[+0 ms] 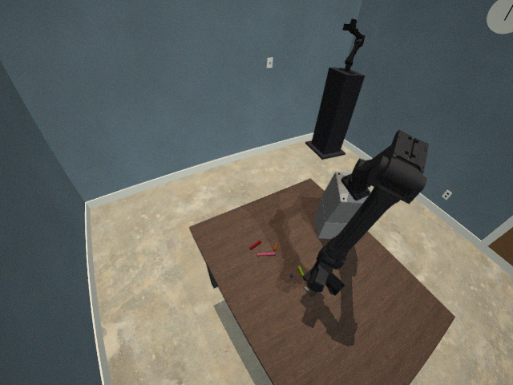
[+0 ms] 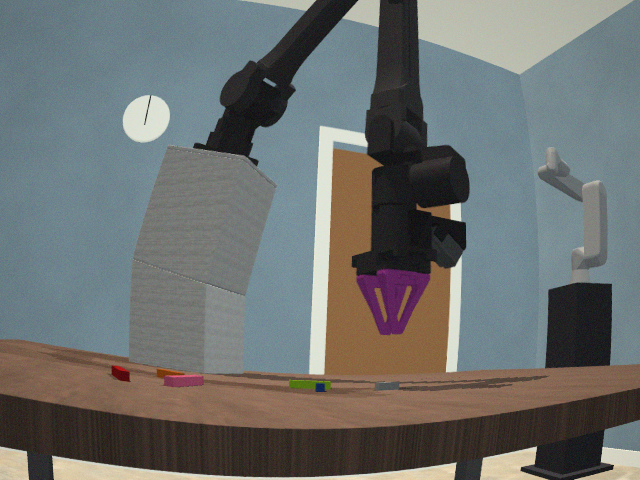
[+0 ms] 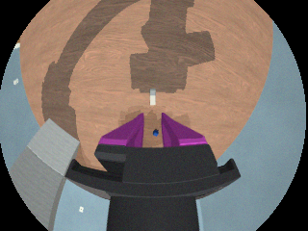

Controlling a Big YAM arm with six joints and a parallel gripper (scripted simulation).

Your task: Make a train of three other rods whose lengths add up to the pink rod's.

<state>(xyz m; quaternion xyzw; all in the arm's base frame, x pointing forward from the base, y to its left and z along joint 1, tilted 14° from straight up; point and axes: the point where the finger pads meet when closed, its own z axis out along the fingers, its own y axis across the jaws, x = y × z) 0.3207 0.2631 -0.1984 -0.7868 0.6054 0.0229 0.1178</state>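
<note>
My gripper (image 2: 391,330) hangs above the table with its purple fingers narrowed to a small gap and nothing between them. It also shows in the wrist view (image 3: 153,123). A short grey rod (image 2: 386,385) lies flat on the table almost straight below the fingertips, and shows in the wrist view (image 3: 153,96) and in the exterior view (image 1: 306,289). A tiny blue rod (image 2: 320,386) lies beside a lime rod (image 2: 303,383) to the left. Further left lie the pink rod (image 2: 183,380), an orange rod (image 2: 169,372) and a red rod (image 2: 120,373), all apart from each other.
The arm's grey base block (image 2: 196,258) stands at the back of the table behind the pink and orange rods. A black pedestal with another arm (image 1: 336,111) stands in the room's corner, off the table.
</note>
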